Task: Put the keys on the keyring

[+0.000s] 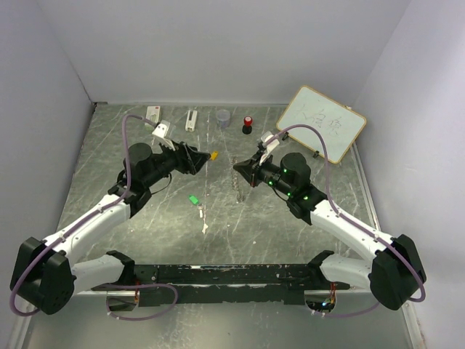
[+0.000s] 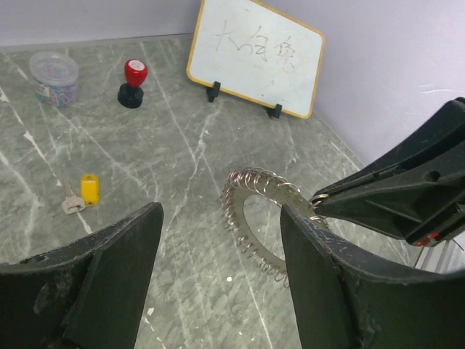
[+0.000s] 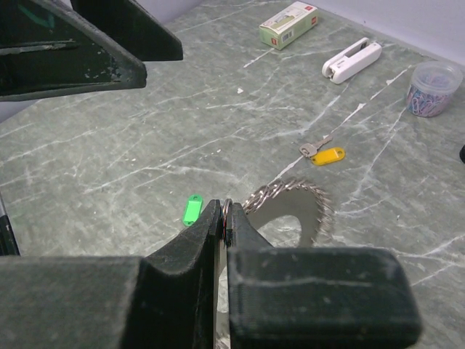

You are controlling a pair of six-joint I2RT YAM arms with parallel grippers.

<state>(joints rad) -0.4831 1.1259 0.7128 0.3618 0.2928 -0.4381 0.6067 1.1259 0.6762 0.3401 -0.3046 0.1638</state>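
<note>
My right gripper (image 3: 226, 216) is shut on the rim of the keyring (image 3: 305, 211), a large flat silver ring with a ridged rim, and holds it tilted over the table. In the left wrist view the keyring (image 2: 251, 211) hangs from the right fingers (image 2: 378, 196). My left gripper (image 2: 221, 218) is open and empty, just left of the ring, also seen from above (image 1: 197, 158). The yellow key (image 3: 327, 155) lies beyond the ring. The green key (image 3: 192, 209) lies to its left. From above, the right gripper (image 1: 238, 169) faces the left one.
A red-capped black knob (image 2: 133, 81), a clear cup of paper clips (image 2: 54, 76) and a small whiteboard (image 2: 254, 54) stand at the back. A stapler (image 3: 352, 59) and a small box (image 3: 288, 24) lie at the back left. White walls enclose the table.
</note>
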